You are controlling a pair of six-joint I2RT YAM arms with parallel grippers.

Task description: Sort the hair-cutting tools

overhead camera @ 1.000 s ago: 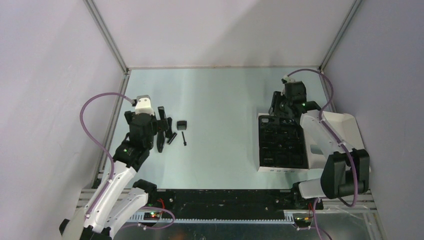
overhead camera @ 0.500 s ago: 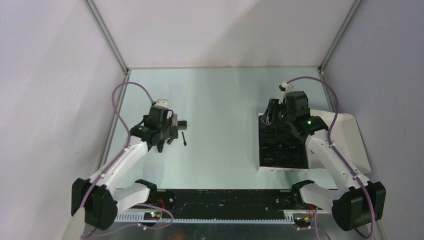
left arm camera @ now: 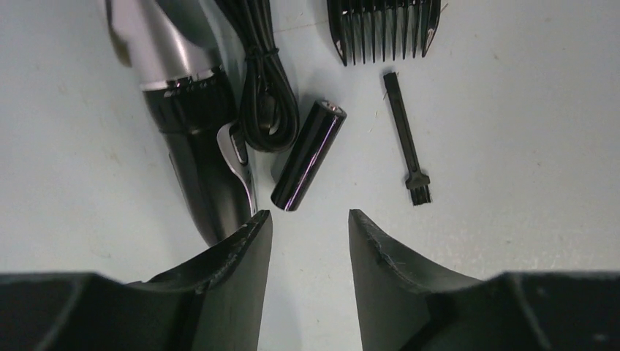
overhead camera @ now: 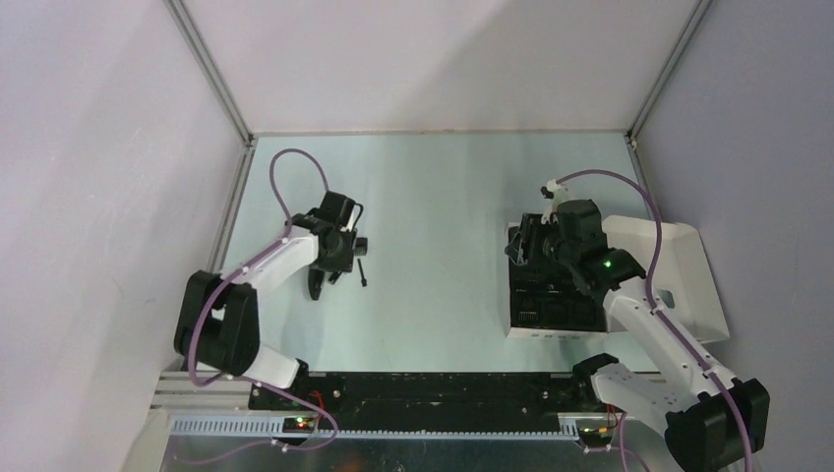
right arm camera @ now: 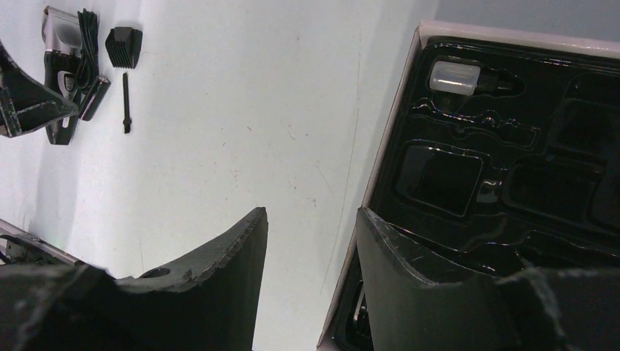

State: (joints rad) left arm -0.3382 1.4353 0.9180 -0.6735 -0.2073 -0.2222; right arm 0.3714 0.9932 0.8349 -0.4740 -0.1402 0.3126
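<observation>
The hair-cutting tools lie together on the table's left side. In the left wrist view I see the clipper body (left arm camera: pixel 179 117) with its silvery tip, a coiled black cable (left arm camera: pixel 265 95), a glossy black cylinder (left arm camera: pixel 307 155), a comb attachment (left arm camera: pixel 384 29) and the thin brush (left arm camera: pixel 406 142). My left gripper (left arm camera: pixel 308 219) hovers just short of the cylinder's near end, open, with only bare table between its fingers. In the top view my left gripper (overhead camera: pixel 339 258) covers most of the group, leaving the comb attachment (overhead camera: pixel 359 243) and brush (overhead camera: pixel 363 273) visible. My right gripper (right arm camera: pixel 311 219) hangs open and empty astride the box's left edge.
The flat white box (overhead camera: pixel 513 295) with a black moulded insert sits at the right, its lid (overhead camera: pixel 679 265) folded out to the right. A small clear bottle (right arm camera: pixel 457 76) lies in one recess of the insert (right arm camera: pixel 526 139). Enclosure walls stand close on the left, right and back.
The left arm has swung forward and come down over the tools, and its jaws have narrowed. The right gripper has shifted left and nearer, to the box's left edge.
</observation>
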